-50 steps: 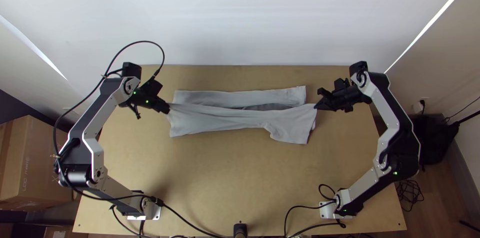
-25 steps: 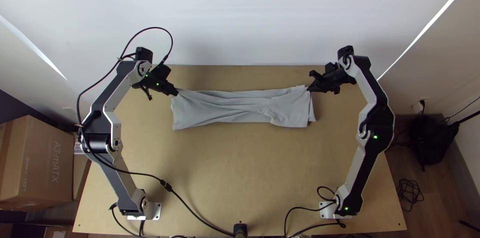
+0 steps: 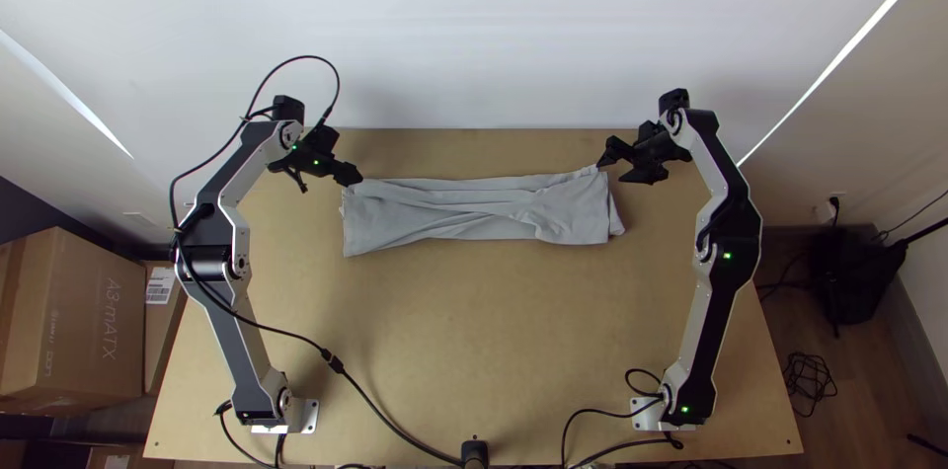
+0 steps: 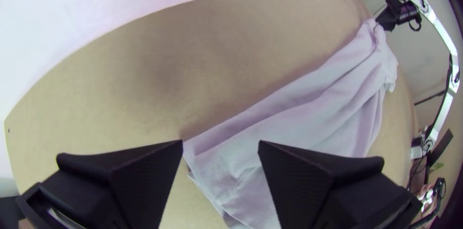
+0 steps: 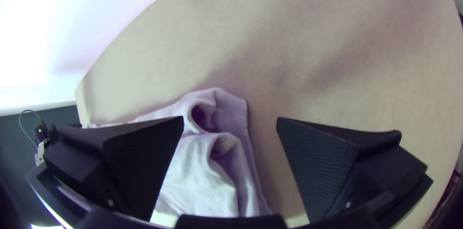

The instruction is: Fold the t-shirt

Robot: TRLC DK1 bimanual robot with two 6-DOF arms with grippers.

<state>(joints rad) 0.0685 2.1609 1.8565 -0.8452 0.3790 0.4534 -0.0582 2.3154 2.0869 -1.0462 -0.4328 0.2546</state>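
Both grippers spread at the two ends of the pale grey cloth T-shirt [image 3: 474, 217]

You have the shirt lying as a long, narrow folded band on the light wooden tabletop [image 3: 474, 331], well nearer the far edge than the near one and running roughly alongside it. Creases run along its length, and a slanting ridge crosses it toward the right end, where the cloth puckers into small raised loops at the far corner.

Your left gripper [image 3: 355, 176], with wide flat black fingers, is at the band's far left corner, its fingers standing apart above the cloth. Your right gripper [image 3: 613, 171], black and flat-fingered as well, is at the far right corner, fingers wide apart, with the puckered corner in the gap between them. Whether either one touches the fabric, you cannot tell from here.
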